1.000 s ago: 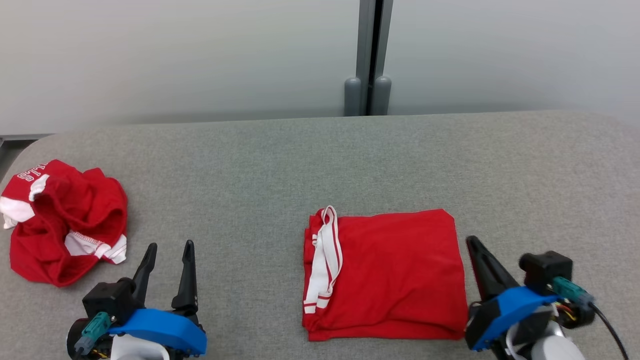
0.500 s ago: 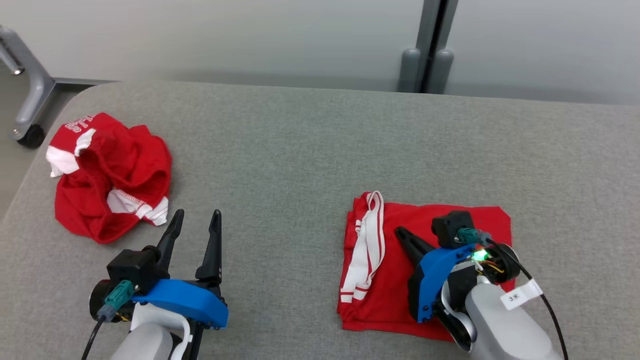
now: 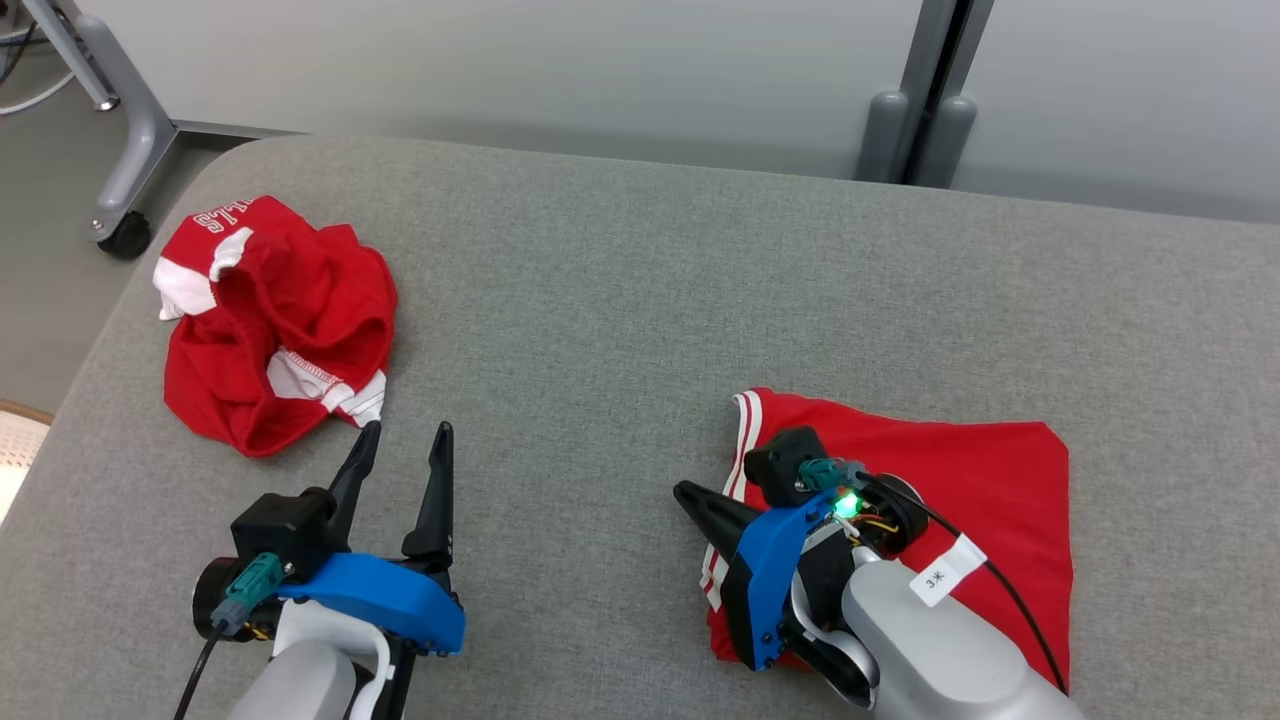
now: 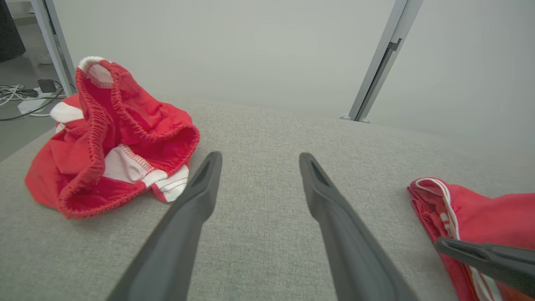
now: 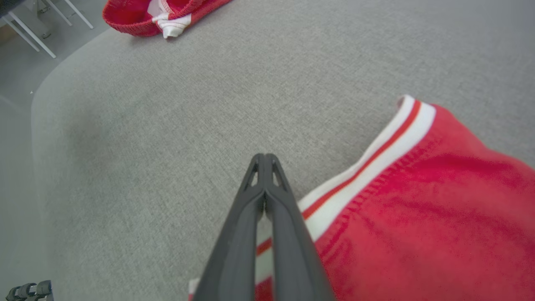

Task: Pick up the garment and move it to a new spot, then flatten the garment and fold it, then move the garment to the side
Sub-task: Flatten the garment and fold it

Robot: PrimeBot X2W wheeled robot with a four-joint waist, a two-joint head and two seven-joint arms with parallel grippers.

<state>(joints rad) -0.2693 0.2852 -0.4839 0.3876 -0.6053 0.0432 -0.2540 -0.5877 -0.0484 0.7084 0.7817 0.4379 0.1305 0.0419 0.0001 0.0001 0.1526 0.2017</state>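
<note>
First, we noted the folded red garment (image 3: 990,480) lying flat on the grey padded surface (image 3: 620,300), toward the robot's right, with white-and-red striped trim along its left edge. Right gripper (image 3: 685,492): jaws pressed fully together, holding nothing, reaching low across that striped edge with the tips past it over bare surface. We could not tell whether the fingers touched the cloth. Left gripper (image 3: 407,432): jaws spread wide and empty, over the surface, tips just beside the crumpled red-and-white garment (image 3: 275,320). That piece sat near the surface's far left corner, well apart from the folded one, and showed an elastic waistband and white lettering.
</note>
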